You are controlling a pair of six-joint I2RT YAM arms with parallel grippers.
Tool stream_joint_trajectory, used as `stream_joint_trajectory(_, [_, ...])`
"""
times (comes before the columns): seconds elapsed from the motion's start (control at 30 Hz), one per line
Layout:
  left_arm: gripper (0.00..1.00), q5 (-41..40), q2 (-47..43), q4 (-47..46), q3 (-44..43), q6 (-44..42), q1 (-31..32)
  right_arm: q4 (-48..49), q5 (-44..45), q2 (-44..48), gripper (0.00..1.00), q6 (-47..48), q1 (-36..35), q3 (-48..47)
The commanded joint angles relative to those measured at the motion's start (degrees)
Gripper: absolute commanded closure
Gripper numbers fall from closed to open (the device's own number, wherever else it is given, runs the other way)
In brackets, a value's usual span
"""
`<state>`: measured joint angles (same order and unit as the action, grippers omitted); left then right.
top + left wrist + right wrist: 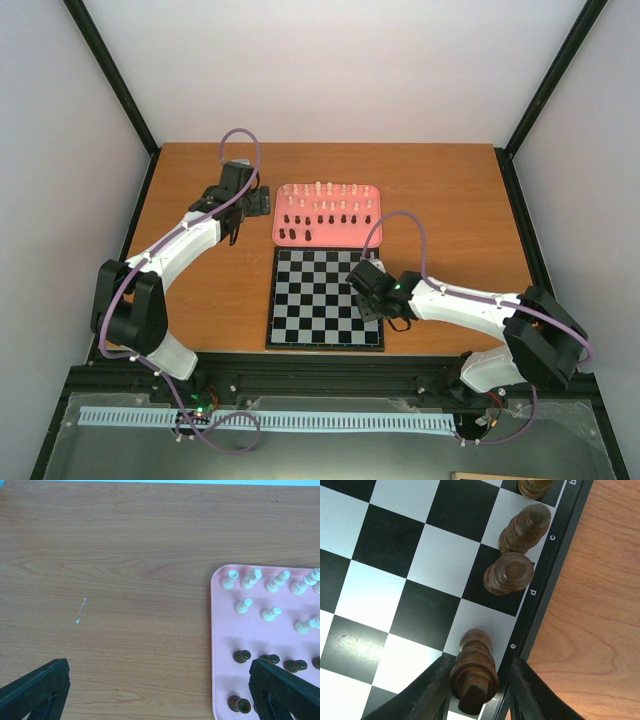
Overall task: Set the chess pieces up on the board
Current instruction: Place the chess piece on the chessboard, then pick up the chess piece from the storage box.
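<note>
- Two grippers. The left gripper (159,667) hangs over bare table (125,555) just beside the tray's left edge, jaws wide, nothing between them.
- One pink tray (222,640), behind the board, holds the unplaced stock. The left wrist view shows at least seven pale pieces (243,605) and at least four dark pieces (242,656); the full tally is too small to count from above.
- One board (300,310), black and pale checks. Four dark pieces stand upright in a line along its lettered right edge, beside b, c, d and e.
- The right gripper (477,665) brackets the piece at e (475,645), jaws narrow. A sliver of gap shows on one side, so no firm clamp is judged.
- Handling, judged: small turned pieces, light, stiff, smooth and easily toppled. Take each from above, around the upper body below the head.
</note>
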<state>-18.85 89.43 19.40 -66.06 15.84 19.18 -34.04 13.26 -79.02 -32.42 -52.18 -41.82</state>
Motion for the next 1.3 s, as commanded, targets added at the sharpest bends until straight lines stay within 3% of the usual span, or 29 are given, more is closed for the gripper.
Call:
stream_joint_trajectory(0.0, [0.0,0.07,-0.82,-0.2,-1.61,0.07,-0.11,-0.07,0.4,0.79,0.65,0.02,-0.77,0.09])
stream_joint_trajectory(0.13, [0.0,0.02,-0.77,-0.18,-1.61,-0.02,-0.06,-0.2,0.35,1.53,0.61,0.31,-1.11,-0.6])
stream_joint_trajectory(0.37, [0.0,-0.04,-0.95,-0.06,-1.64,-0.02,-0.11,-2.0,2.39,6.16,0.37,1.46,-1.34,-2.1])
stream_joint_trajectory(0.43, [0.0,0.01,-1.08,-0.22,-1.55,-0.05,-0.11,-3.01,4.46,7.31,0.26,2.01,-1.34,-3.41])
stream_joint_trajectory(0.5, [0.0,0.04,-1.1,-0.15,-1.55,-0.02,-0.11,-3.31,6.33,8.09,0.05,2.9,-1.34,-4.85])
stream_joint_trajectory(0.53, [0.0,0.06,-1.16,-0.15,-1.53,-0.04,-0.11,-3.31,7.04,8.19,0.01,3.65,-1.28,-5.66])
stream_joint_trajectory(0.77, [0.0,0.51,-1.83,-0.27,-1.36,0.03,-0.11,-2.74,12.31,1.17,0.0,10.14,-0.48,-17.89])
stream_joint_trajectory(0.93, [0.0,0.49,-2.7,-0.21,-1.02,0.05,-0.15,1.85,9.04,-7.63,0.01,15.72,2.39,-27.57])
stream_joint_trajectory(1.27, [0.0,-0.08,-4.97,-1.02,0.15,0.35,-0.15,7.31,-4.28,-29.66,0.3,20.2,9.78,-43.7])
